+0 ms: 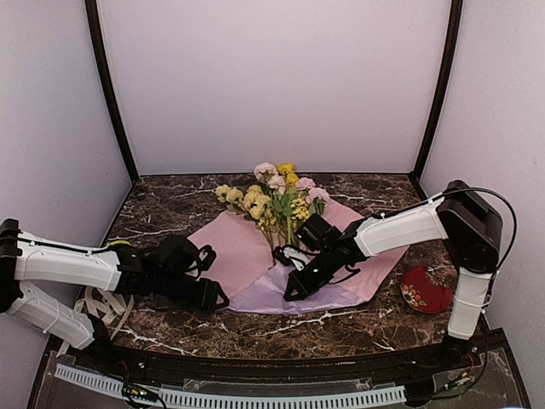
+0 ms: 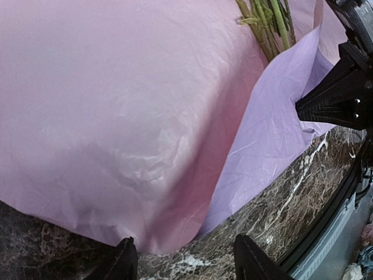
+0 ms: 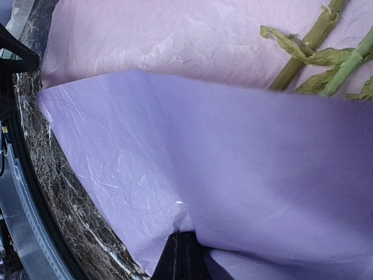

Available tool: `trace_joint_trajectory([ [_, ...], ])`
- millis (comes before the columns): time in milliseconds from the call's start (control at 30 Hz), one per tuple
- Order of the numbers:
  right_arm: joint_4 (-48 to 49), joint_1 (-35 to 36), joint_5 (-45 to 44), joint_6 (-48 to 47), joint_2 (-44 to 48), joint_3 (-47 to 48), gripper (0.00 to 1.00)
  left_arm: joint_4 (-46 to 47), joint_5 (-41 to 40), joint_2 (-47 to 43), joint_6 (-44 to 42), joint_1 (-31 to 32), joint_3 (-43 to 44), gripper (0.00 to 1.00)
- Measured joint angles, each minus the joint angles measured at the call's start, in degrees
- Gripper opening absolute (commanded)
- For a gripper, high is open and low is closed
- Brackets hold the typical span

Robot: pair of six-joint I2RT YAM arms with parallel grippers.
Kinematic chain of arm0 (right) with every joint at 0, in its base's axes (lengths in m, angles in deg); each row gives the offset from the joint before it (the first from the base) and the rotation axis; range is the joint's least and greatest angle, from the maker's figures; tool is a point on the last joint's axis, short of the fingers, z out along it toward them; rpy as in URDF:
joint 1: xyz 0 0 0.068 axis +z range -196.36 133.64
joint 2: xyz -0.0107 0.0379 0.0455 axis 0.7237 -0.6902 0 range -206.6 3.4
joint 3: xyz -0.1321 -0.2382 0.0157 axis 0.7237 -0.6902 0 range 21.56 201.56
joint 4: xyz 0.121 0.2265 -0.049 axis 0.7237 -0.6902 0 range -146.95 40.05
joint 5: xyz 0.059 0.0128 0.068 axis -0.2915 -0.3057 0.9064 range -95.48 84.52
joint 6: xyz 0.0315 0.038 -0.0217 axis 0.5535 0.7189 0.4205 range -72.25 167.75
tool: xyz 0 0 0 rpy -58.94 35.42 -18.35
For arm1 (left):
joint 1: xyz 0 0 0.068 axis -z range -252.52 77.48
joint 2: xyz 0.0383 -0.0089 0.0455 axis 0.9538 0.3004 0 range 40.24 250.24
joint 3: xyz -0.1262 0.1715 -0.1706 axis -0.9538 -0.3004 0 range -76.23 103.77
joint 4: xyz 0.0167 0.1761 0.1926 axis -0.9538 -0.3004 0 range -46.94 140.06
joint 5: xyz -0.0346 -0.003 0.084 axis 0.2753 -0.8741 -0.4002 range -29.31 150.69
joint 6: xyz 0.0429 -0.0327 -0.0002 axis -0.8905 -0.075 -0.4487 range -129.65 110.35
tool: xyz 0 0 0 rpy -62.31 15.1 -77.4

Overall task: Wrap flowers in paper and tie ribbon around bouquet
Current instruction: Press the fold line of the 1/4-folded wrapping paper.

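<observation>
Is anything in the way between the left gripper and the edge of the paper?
Nothing visible. The open left gripper faces the paper edge directly, with only a strip of marble table between them.

Your left tool [image 1: 218, 296] sits with jaws apart at the 8 o'clock edge of the paper [image 1: 230, 256]. There is open table [image 1: 162, 213] beyond it from 9 to 11 o'clock. The right tool [image 1: 294, 285] and its arm reach in from 3 o'clock, pinching a raised fold that blocks the middle. The flowers [image 1: 277, 200] bar 12 o'clock. A red pouch [image 1: 426, 290] sits at 4 o'clock, and the ribbon [image 1: 100, 307] lies at 8 o'clock beside the left arm.
</observation>
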Motion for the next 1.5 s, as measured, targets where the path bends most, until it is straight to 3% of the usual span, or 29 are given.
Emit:
trace_joint_trajectory([
  [267,-0.4,0.1,-0.8,0.0,0.1,0.1,0.0,-5.2,-6.0,5.6,-9.4,6.4,13.3,0.55],
  [633,-0.8,0.1,-1.0,0.8,0.1,0.4,0.0,-7.0,-9.0,20.5,-21.0,7.7,24.0,0.37],
  [967,-1.6,0.2,-1.7,1.5,0.1,0.8,0.0,-9.5,-12.4,26.6,-23.5,7.4,24.0,0.32],
  [1500,-4.0,0.2,-4.7,1.6,1.4,1.0,0.01,-2.1,-9.1,23.4,-22.2,5.4,17.4,0.24],
])
